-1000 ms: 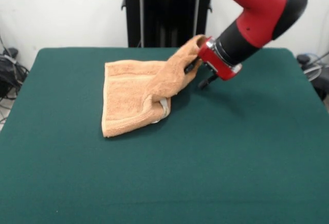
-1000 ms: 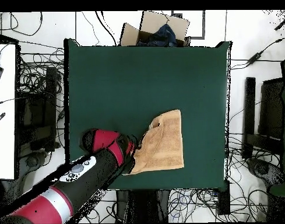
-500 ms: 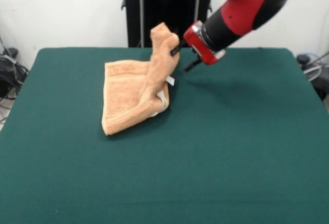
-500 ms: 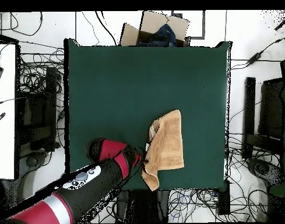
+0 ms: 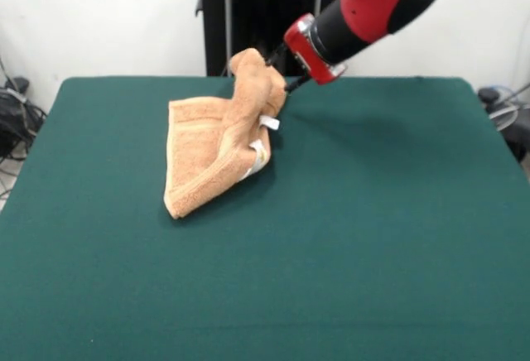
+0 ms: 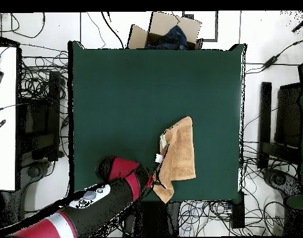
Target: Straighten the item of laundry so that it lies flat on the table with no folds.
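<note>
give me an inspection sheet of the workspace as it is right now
surface: green table, bare apart from the towel.
job's things: peach towel lies folded, not flat; one corner is lifted off the table in a bunch, and a white tag hangs below the lifted part.
clutter: nothing seen on the table.
grippers: gripper is open at the towel's raised corner, held above the table's far side in the front view.
cables: many cables lie on the floor round the table in the overhead view.
surroundings: an open cardboard box with dark contents sits beyond the table edge opposite the robot.
</note>
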{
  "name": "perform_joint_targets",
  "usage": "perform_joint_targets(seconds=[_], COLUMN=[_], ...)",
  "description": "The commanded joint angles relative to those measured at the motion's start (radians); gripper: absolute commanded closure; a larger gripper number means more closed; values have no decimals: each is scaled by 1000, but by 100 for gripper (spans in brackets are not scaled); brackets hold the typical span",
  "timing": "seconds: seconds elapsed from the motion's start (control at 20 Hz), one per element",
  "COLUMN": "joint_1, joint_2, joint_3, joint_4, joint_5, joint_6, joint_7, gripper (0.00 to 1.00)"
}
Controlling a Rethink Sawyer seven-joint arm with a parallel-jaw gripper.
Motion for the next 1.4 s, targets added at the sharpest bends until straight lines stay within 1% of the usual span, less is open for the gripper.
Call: perform_joint_targets(seconds=[0.05, 0.4, 0.5, 0.65, 0.75, 1.0, 1.1, 1.15, 1.25, 1.4], joint_1=[37, 75, 69, 43, 45, 46, 57, 60, 54, 62], joint_2=[-39, -43, -40, -9, 17, 43, 43, 44, 40, 48], joint_3=[57, 56, 67, 108, 112, 115, 115, 123, 153, 175], joint_4=[50, 62, 73, 103, 109, 115, 128, 144, 175, 199], joint_5=[10, 24, 32, 48, 47, 60, 87, 109, 136, 168], joint_6=[69, 69, 36, -105, -169, -233, -263, -325, -422, -495], joint_7=[251, 278, 275, 269, 276, 292, 326, 353, 373, 380], gripper=[0, 0, 0, 0, 0, 0, 0, 0, 0, 0])
